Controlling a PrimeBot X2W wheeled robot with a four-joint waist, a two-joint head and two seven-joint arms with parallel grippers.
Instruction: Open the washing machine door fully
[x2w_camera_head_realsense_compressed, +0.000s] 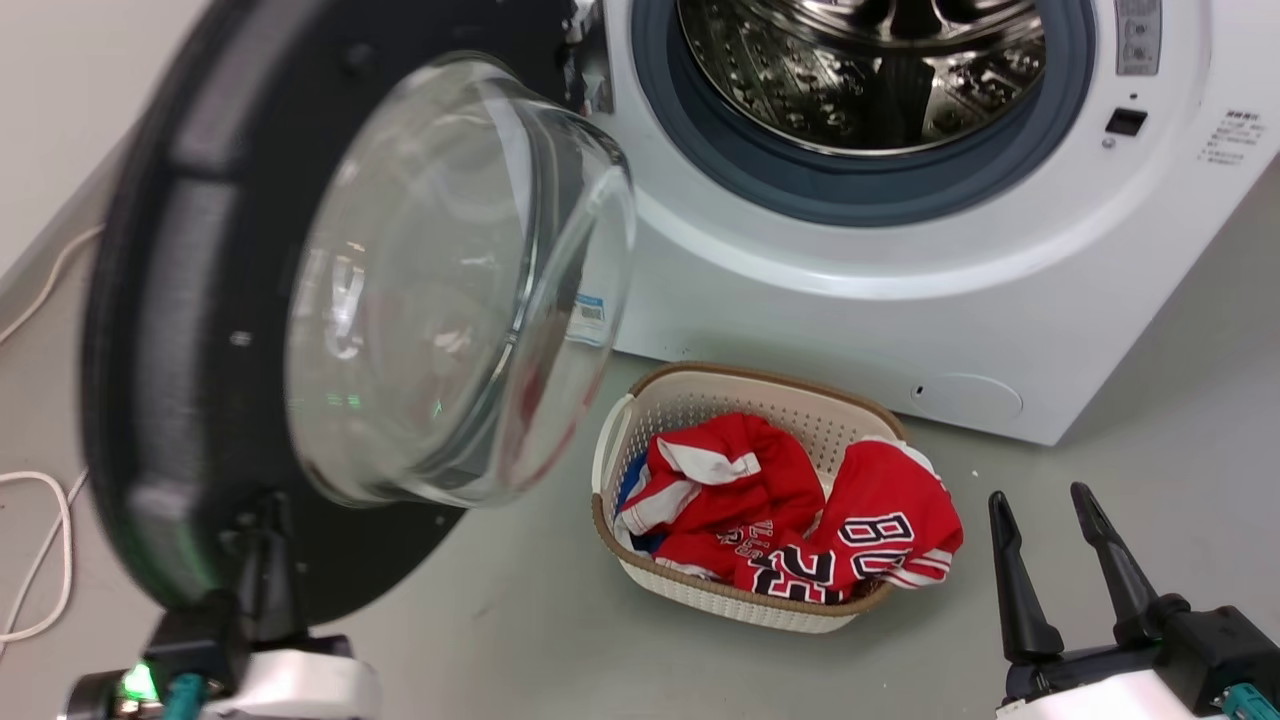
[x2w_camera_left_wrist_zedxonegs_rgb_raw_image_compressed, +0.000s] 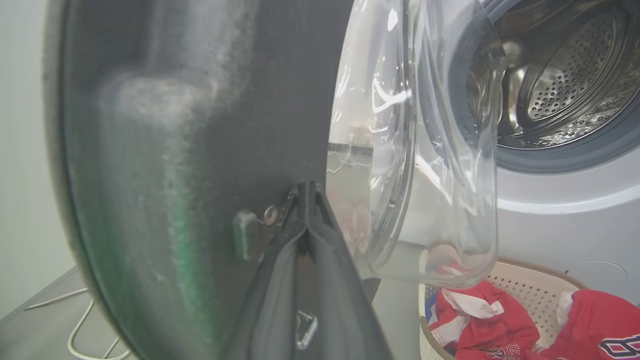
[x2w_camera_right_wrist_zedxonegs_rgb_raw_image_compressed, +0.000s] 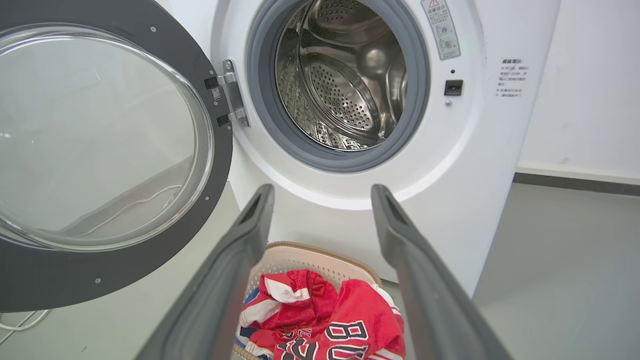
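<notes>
Grey floor (x2w_camera_head_realsense_compressed: 1100, 480) runs back to a pale wall (x2w_camera_right_wrist_zedxonegs_rgb_raw_image_compressed: 590, 75). Left gripper (x2w_camera_left_wrist_zedxonegs_rgb_raw_image_compressed: 306, 200) has its two dark fingers pressed together, with the tips laid against the inner face of the washing machine door (x2w_camera_head_realsense_compressed: 190, 300) near its lower rim. Nothing appears to be pinched between them. Right gripper (x2w_camera_head_realsense_compressed: 1040, 495) hangs over the floor with its fingers spread and empty, well apart from the door.

The door stands swung far out on its hinge (x2w_camera_right_wrist_zedxonegs_rgb_raw_image_compressed: 230, 95) at the left side of the washing machine (x2w_camera_head_realsense_compressed: 820, 300), leaving the steel drum (x2w_camera_head_realsense_compressed: 870, 70) fully exposed. A cream basket (x2w_camera_head_realsense_compressed: 604, 450) of red shirts (x2w_camera_head_realsense_compressed: 740, 480) sits on the floor just in front of the machine.

Most of the opening looks done. At most a last push toward the hinge stop may remain, though I cannot tell whether the door has already reached it.
</notes>
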